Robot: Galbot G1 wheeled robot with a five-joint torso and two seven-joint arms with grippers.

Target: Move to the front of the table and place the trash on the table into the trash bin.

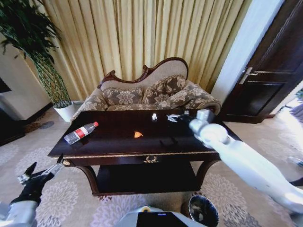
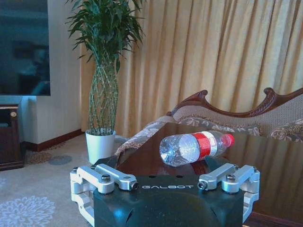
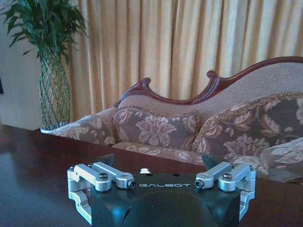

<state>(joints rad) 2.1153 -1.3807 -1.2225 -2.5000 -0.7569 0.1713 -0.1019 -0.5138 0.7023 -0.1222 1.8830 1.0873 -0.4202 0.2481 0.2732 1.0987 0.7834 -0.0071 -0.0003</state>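
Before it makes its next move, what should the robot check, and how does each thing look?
1. Right gripper open above the table, near the white piece: ok.
2. White piece between its fingers: not ok, apart.
3. Bottle lying at the table's left end, untouched: ok.
4. Orange scrap lying free: ok.
5. Trash bin on the floor, in front of the table: ok.
6. Left gripper low beside the table's left corner, open: ok.

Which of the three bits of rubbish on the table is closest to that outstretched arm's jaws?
The small white piece, just beside the right gripper at the table's far edge; the orange scrap and bottle lie farther away.
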